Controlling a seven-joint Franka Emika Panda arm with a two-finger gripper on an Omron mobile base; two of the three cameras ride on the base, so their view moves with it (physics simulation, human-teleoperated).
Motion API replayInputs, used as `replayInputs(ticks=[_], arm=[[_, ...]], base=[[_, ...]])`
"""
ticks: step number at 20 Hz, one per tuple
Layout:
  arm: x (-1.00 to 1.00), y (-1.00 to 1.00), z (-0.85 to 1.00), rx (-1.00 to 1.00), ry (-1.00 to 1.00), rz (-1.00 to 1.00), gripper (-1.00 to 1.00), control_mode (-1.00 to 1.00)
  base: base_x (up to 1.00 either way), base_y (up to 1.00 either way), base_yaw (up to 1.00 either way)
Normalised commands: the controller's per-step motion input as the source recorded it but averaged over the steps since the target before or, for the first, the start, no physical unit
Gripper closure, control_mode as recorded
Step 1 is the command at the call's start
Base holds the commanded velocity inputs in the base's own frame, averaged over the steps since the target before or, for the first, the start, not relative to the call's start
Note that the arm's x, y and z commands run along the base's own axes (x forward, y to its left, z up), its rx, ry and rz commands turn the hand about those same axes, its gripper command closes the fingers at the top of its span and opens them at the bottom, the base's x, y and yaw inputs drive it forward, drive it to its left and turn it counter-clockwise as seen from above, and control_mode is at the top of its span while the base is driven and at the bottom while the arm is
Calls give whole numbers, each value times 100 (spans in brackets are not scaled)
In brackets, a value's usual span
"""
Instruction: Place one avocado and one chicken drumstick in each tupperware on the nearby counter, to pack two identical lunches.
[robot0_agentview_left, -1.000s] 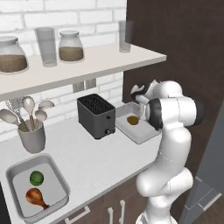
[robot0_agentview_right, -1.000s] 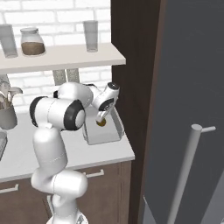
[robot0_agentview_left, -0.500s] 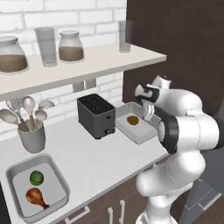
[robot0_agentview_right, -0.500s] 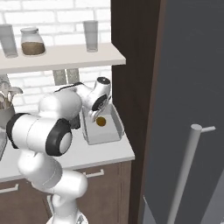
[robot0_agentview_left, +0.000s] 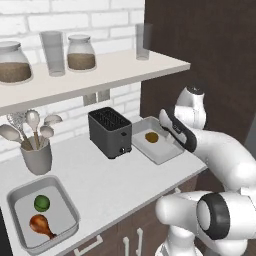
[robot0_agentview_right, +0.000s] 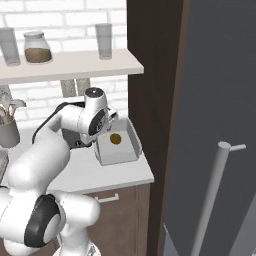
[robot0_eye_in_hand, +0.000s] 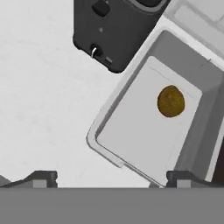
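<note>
On the counter (robot0_agentview_left: 100, 175) the right tupperware (robot0_agentview_left: 162, 148) holds one olive-brown avocado (robot0_agentview_left: 151, 137), lying loose on its floor. In the hand view my gripper (robot0_eye_in_hand: 113, 179) hovers above the counter at this tupperware's near edge, open wide with nothing between its tips, and the avocado (robot0_eye_in_hand: 170, 101) lies ahead of them. The right base view shows the same tupperware (robot0_agentview_right: 117, 152) and avocado (robot0_agentview_right: 115, 139) just beyond my hand. At the counter's near left, the other tupperware (robot0_agentview_left: 56, 212) contains a dark green avocado (robot0_agentview_left: 42, 203) and a reddish-brown chicken drumstick (robot0_agentview_left: 42, 226).
A black toaster (robot0_agentview_left: 110, 131) stands just left of the right tupperware. A grey cup of utensils (robot0_agentview_left: 36, 156) sits at the back left. A shelf (robot0_agentview_left: 95, 75) with jars and glasses overhangs the counter. A dark tall cabinet (robot0_agentview_left: 210, 55) walls off the right side.
My arm has swung round and the hand has drawn back from over the right tupperware. The olive-brown avocado has stayed in the tray. The jaws remain open.
</note>
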Motion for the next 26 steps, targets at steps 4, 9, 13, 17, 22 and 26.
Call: replayInputs(ticks=[4,9,13,17,22,26], arm=[[-78,0,47,9,0,-69,-100,-100],[-73,0,69,22,8,-66,-100,-100],[-87,0,69,32,12,-62,-100,-100],[-100,1,44,31,-1,-55,-100,-100],[-100,40,4,-2,-32,-35,-100,-100],[-94,23,-7,-10,-27,-1,-100,-100]], base=[[0,0,0],[0,0,0],[0,0,0],[0,0,0],[0,0,0],[0,0,0]])
